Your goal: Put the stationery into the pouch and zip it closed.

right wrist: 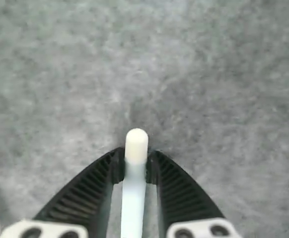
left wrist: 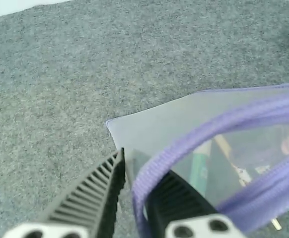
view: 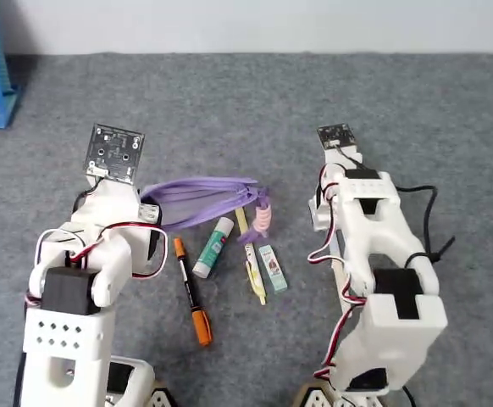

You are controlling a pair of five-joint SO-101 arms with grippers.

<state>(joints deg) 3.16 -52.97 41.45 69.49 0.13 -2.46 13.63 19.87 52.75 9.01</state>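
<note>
Overhead first: purple pouch [view: 200,199] lying on the grey carpet [view: 255,102] between the arms, one end of its mouth pinched by left gripper [view: 149,214]; orange marker [view: 191,291], glue stick [view: 213,247], yellow pen [view: 254,271] and small teal eraser [view: 273,268] loose just beside it, apparently outside. Left wrist: left gripper [left wrist: 134,198] closed on the pouch rim, purple zip band [left wrist: 224,129] running between the jaws, mouth partly agape. Right wrist: right gripper [right wrist: 134,166] clamped on a white pen-like stick [right wrist: 136,146], over carpet. Judged step: insertion of that stick. Hold the pinch firm, lift the lip a little, feed the stick tip-first along the opening, release only once well past the zip.
</note>
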